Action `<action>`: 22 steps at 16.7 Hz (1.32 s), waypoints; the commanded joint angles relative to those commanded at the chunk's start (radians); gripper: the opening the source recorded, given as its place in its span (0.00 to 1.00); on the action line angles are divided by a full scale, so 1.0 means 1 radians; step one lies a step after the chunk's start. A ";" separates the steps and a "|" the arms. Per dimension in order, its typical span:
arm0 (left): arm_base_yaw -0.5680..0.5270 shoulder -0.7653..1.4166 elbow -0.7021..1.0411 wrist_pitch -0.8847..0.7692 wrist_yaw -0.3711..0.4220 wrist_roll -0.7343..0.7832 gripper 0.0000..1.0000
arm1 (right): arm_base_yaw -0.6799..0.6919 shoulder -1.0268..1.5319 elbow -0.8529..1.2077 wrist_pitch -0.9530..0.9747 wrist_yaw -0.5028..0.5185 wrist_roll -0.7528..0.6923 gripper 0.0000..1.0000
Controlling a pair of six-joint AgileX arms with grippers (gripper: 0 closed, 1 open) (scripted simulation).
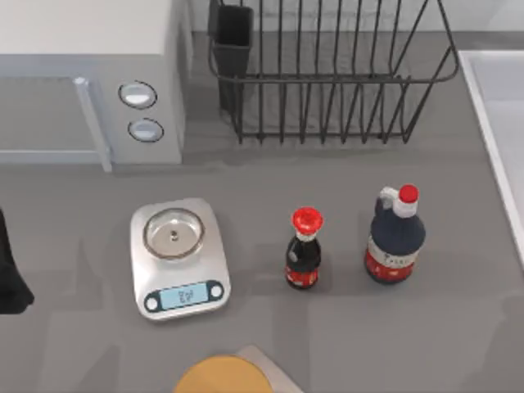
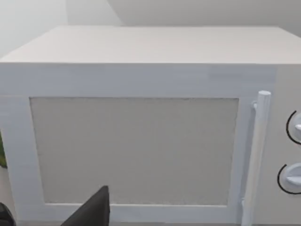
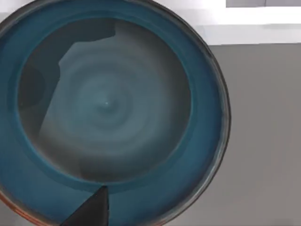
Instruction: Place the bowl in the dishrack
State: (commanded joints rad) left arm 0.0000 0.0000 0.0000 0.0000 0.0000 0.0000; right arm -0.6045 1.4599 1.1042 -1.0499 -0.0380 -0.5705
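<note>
Directly beneath the right hand (image 3: 94, 209) (grip state: cannot tell), the blue glazed bowl (image 3: 106, 106) sits on grey worktop (image 3: 263, 141); likely rigid, slippery, breakable—best pinched at the rim. Dishrack (image 1: 327, 82): twelve o'clock.

Soft, even light throughout; faint shadows beneath the bottles (image 1: 304, 260), mild blur.

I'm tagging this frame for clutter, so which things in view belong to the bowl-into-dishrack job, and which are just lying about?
Belongs to the job:
- bowl, blue, close under the right wrist camera
- dishrack, black wire, at the table's back

Just lying about:
- microwave, back left
- kitchen scale
- small red-capped bottle
- larger dark bottle
- yellow round object at the front edge
</note>
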 joint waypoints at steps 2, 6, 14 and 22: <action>0.000 0.000 0.000 0.000 0.000 0.000 1.00 | -0.032 0.075 0.061 -0.052 -0.007 -0.028 1.00; 0.000 0.000 0.000 0.000 0.000 0.000 1.00 | -0.049 0.112 0.092 -0.079 -0.011 -0.043 1.00; 0.000 0.000 0.000 0.000 0.000 0.000 1.00 | -0.040 0.154 0.013 0.039 -0.011 -0.032 1.00; 0.000 0.000 0.000 0.000 0.000 0.000 1.00 | -0.029 0.267 -0.160 0.329 -0.010 -0.020 1.00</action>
State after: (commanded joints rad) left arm 0.0000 0.0000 0.0000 0.0000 0.0000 0.0000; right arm -0.6330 1.7271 0.9446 -0.7210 -0.0478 -0.5901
